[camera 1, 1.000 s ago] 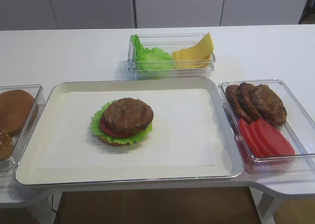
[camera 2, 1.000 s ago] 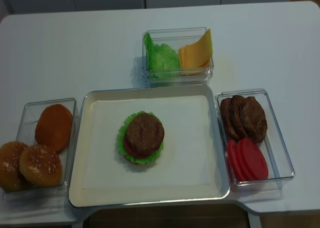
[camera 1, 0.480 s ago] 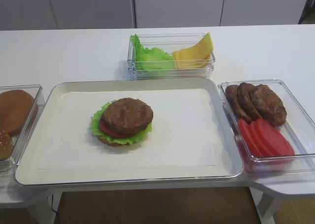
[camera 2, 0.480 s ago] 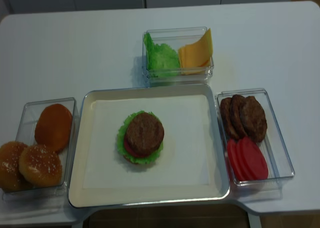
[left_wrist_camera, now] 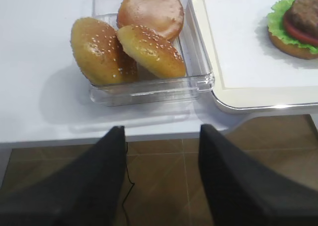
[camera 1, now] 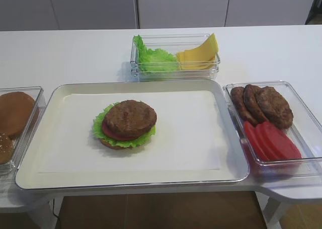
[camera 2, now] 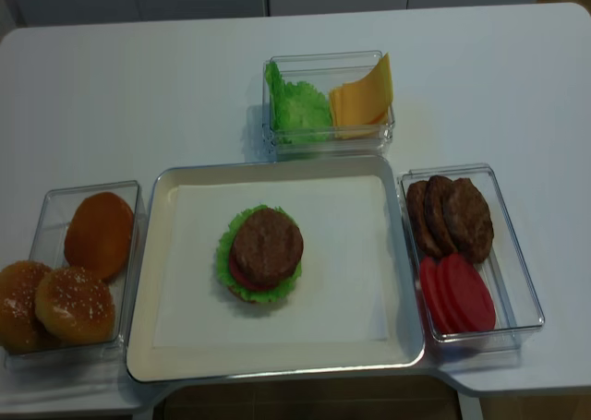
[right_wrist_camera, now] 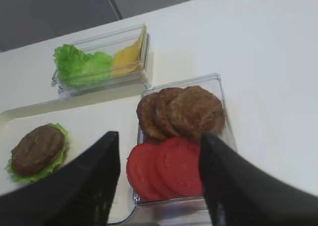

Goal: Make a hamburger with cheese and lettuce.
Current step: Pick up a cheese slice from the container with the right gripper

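Exterior high: hamburger [camera 1: 127, 124] unmoved since earlier.

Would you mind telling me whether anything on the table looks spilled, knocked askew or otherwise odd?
Nothing stands out. The hamburger sits upright on the tray, its lettuce showing around the stack, and the cheese slices lean tidily in their clear container.

We see a wide cream metal tray [camera 1: 231, 138] with a white paper sheet [camera 1: 186, 133] inside it, standing on the white table [camera 1: 75, 53]. On the paper, left of the middle, sits the stacked hamburger [camera 1: 127, 124]: the dark grilled patty is on top, then a red tomato slice, the frilly green lettuce [camera 1: 98, 129] and the brown bun base. Behind the tray, a clear plastic box [camera 1: 174, 74] holds loose green leaves and the yellow square cheese [camera 1: 198, 54] slices. At the right, another clear box [camera 1: 307, 123] holds brown patties and red tomato slices. At the left edge, a third clear box [camera 1: 35, 95] holds tan buns.
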`<action>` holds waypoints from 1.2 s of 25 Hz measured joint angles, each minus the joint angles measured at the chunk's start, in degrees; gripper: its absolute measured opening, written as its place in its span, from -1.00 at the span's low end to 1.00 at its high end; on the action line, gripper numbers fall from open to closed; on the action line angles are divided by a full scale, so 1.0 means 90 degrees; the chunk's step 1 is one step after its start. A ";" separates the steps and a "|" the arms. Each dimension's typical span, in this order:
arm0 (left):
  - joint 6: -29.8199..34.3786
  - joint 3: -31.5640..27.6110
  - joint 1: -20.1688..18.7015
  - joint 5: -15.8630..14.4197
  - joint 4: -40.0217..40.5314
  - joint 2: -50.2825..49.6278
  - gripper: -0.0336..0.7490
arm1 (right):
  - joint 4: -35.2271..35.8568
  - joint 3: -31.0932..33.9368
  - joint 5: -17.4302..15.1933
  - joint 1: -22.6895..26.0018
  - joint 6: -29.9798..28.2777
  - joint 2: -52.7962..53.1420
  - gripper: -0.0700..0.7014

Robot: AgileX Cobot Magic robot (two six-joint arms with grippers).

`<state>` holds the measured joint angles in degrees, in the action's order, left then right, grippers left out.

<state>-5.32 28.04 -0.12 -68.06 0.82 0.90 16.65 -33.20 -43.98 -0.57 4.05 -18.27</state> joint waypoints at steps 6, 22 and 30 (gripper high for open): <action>0.0000 0.0000 0.0000 0.0000 0.0000 0.0000 0.00 | 0.0531 -0.0331 0.0506 0.0000 -0.0115 -0.1788 0.19; 0.0000 0.0000 0.0000 0.0000 0.0000 0.0000 0.00 | 0.2250 -0.3253 0.0721 0.0000 -0.2383 -0.6543 0.19; 0.0000 0.0000 0.0000 0.0000 0.0000 0.0000 0.00 | 0.2972 -0.5174 0.0162 0.0000 -0.2724 -0.8596 0.19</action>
<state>-5.32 28.04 -0.12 -68.06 0.82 0.90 43.40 -79.77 -42.52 -0.57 -20.46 -95.64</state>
